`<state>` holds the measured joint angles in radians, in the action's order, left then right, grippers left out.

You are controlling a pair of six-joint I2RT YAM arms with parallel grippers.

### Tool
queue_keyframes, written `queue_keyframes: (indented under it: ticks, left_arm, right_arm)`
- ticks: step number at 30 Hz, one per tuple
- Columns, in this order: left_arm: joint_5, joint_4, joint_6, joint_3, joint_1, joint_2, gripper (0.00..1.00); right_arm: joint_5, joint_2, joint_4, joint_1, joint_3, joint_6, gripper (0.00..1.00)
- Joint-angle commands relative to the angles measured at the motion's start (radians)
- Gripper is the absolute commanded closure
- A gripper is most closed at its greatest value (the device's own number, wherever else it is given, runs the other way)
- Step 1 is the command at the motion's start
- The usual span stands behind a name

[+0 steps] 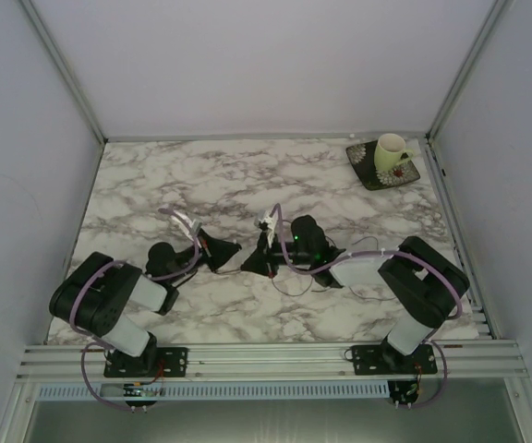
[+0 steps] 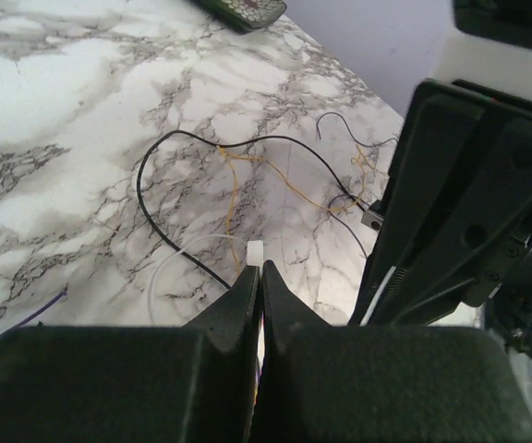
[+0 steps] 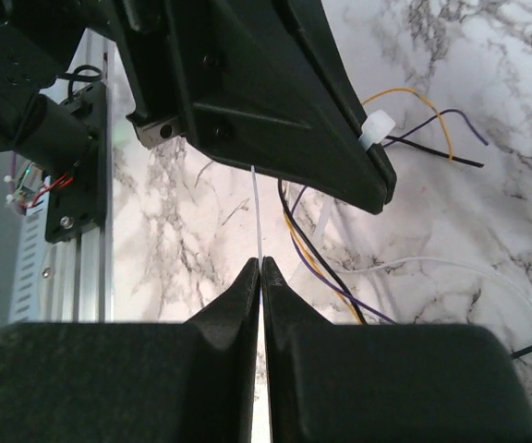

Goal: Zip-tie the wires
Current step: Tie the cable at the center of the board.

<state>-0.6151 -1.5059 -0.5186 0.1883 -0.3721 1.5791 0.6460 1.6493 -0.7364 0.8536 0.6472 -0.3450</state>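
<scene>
Left gripper (image 2: 259, 272): I count one, fingers pressed together, pinching the head end of the zip tie (image 2: 256, 251).
Zip tie: one, white, spanning between both tools.
Right gripper (image 3: 260, 266): one, clamped on the zip tie's thin tail.
Wires (image 3: 320, 266): black, orange and purple strands; number I cannot tell. They lie loose on the marble table (image 1: 155, 175) just right of the zip tie, partly hidden under the arms.
Cup (image 1: 392, 150): one, on one dark plate (image 1: 369, 171), well apart, far right of the zip tie.

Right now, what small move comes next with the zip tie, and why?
Likely draw the right gripper back from the left gripper, tightening the tie. Both are shut: left at the tie's head, right on its white tail. The loop by the wires looks slack.
</scene>
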Motion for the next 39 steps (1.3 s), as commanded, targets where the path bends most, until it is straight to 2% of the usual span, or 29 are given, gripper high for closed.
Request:
queue_keyframes:
  ticks: [1,7,14,21,32,39]
  left_arm:
    - [0.092,-0.116,0.21,-0.032,-0.055,-0.062,1.0]
    - [0.152,-0.017,0.313,-0.049,-0.096,-0.142,1.0]
    - [0.219,0.179,0.425,-0.035,-0.145,-0.271,1.0]
    - [0.314,0.298,0.521,-0.047,-0.2,-0.359,1.0]
    - [0.39,0.383,0.589,-0.044,-0.268,-0.393,1.0]
    - [0.403,0.396,0.601,-0.044,-0.28,-0.41,1.0]
  right_arm:
    - [0.077,0.0,0.057,-0.011,0.066,-0.03,1.0]
    - [0.13,-0.002,0.146,-0.025,0.106,-0.054,1.0]
    - [0.217,-0.01,0.249,-0.046,0.123,-0.067,1.0]
    - [0.313,-0.032,0.278,-0.071,0.121,-0.075,1.0]
    - [0.431,0.004,0.336,-0.106,0.183,-0.054,1.0]
    - [0.477,0.04,0.45,-0.121,0.24,0.011,1.0]
